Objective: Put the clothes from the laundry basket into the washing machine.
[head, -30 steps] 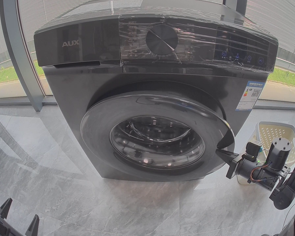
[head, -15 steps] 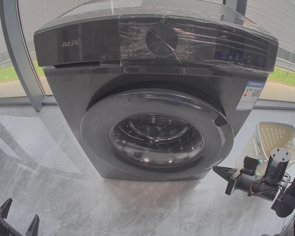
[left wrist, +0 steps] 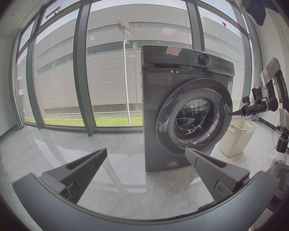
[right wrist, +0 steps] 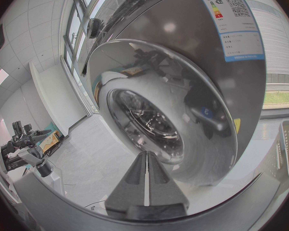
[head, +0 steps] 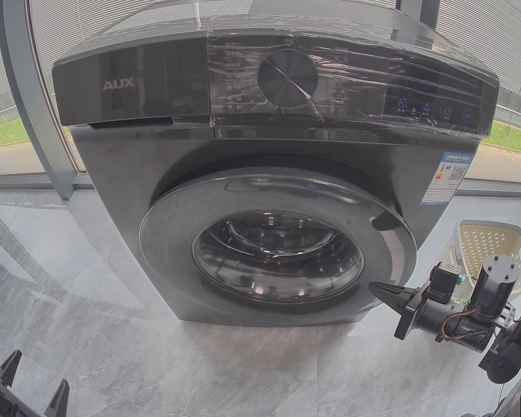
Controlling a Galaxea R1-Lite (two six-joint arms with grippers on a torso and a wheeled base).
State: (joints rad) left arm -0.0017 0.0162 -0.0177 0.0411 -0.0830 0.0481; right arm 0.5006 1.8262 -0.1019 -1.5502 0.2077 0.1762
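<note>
Head view, washing machine [head: 272, 146]: dark front-loader in the middle of the scene, standing on the grey floor [head: 214, 366].
Door [head: 173, 233]: round with a glass centre, standing slightly off the machine's front; judged not fully shut.
Laundry basket [head: 492, 241]: pale and perforated, on the floor just beside the machine's right side; its inside is bare where seen.
Right tool [head: 375, 288]: clenched on nothing, tips at the door's lower right rim; touching or not cannot be told.
Left tool [left wrist: 145, 150]: released, low and well apart from the machine, off to its left.
Clothes: cannot be made out through the door glass.
Progress: with the basket bare and the door nearly closed, loading looks finished; little seems left beyond pushing the door shut with the right arm.
</note>
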